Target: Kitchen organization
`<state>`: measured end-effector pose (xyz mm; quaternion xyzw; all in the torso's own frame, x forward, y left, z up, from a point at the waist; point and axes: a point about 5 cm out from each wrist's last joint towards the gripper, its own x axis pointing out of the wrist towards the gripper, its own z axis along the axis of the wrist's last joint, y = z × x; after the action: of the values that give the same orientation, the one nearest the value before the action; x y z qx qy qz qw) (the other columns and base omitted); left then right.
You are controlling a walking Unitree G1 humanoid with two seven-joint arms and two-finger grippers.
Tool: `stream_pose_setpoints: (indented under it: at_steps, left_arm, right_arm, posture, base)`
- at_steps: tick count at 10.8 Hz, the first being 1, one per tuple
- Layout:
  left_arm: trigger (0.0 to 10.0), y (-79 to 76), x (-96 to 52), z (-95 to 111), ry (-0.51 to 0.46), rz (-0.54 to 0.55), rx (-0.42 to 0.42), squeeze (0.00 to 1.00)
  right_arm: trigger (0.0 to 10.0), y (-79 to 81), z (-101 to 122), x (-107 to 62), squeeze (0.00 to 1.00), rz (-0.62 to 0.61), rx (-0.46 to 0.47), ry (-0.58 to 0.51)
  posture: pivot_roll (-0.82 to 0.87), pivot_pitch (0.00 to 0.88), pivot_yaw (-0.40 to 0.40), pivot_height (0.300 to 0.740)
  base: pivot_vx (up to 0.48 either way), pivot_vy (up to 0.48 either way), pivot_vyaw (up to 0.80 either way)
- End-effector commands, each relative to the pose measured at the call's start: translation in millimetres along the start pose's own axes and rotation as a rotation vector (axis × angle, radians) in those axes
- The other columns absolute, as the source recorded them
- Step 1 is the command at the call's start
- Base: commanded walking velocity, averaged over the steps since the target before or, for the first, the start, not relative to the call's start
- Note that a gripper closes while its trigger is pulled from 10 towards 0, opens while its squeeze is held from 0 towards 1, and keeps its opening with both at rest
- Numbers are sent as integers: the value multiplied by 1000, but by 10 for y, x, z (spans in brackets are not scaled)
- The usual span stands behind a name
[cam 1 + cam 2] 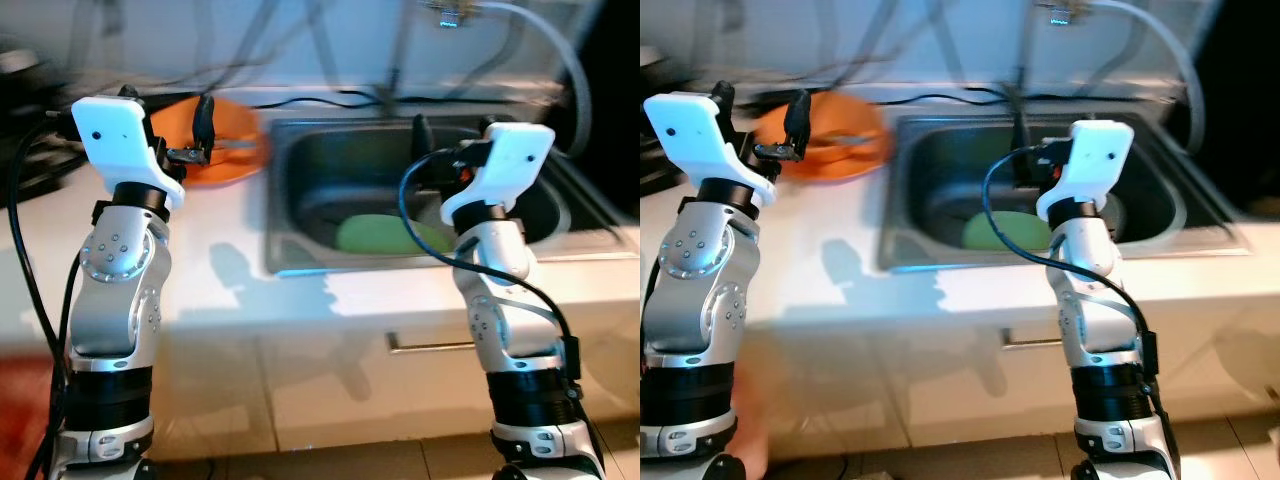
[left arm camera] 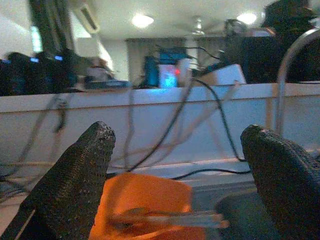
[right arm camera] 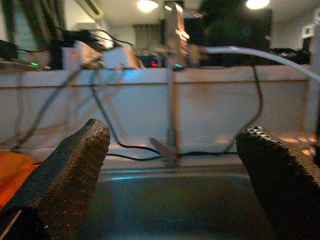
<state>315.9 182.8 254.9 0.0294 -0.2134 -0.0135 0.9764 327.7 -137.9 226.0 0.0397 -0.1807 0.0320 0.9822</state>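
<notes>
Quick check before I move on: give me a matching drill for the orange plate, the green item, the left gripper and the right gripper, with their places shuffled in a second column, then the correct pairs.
Things:
1. orange plate
2. green item
3. left gripper
4. right gripper

Places:
A. lying in the bottom of the sink
B. raised and open over the sink, facing the faucet
C. on the white counter left of the sink
D. raised and open above the counter, facing the orange plate

Pairs: 1-C, 2-A, 3-D, 4-B
</notes>
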Motion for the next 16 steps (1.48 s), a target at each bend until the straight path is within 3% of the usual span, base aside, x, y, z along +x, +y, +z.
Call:
stream_pose_setpoints:
  at_steps: [1,5,7,8,12,14,16]
  left_arm:
    - [10000,26,13,14,-4,14,17,0]
    - [10000,48,5,-10,15,31,17,0]
    - [10000,72,6,-22,27,40,30,0]
    - [10000,65,10,-32,31,37,30,0]
    - [10000,22,8,-58,44,12,20,0]
    - [10000,0,6,-52,44,-3,23,0]
    - [10000,-14,2,-56,50,-13,16,0]
  right_arm:
    - [10000,11,-18,-8,0,12,2,29]
    - [10000,20,-67,-14,0,17,-26,76]
    - [10000,83,-98,-19,0,47,136,112]
    - [10000,103,-114,-25,0,43,158,132]
    - [10000,94,-194,-64,0,75,69,188]
    - [10000,22,-215,-57,0,36,66,199]
    - [10000,-9,-207,-49,0,16,70,189]
  posture:
    - [127,38,25,740]
    - [134,51,24,740]
    - [134,54,24,740]
    - [133,54,25,740]
    - [134,57,27,740]
    - [134,57,27,740]
    - [134,56,27,740]
  base:
    - [390,277,0]
    - [165,379,0]
    - [0,0,0]
    - [0,0,0]
    - [0,0,0]
    - [0,0,0]
    - [0,0,-800]
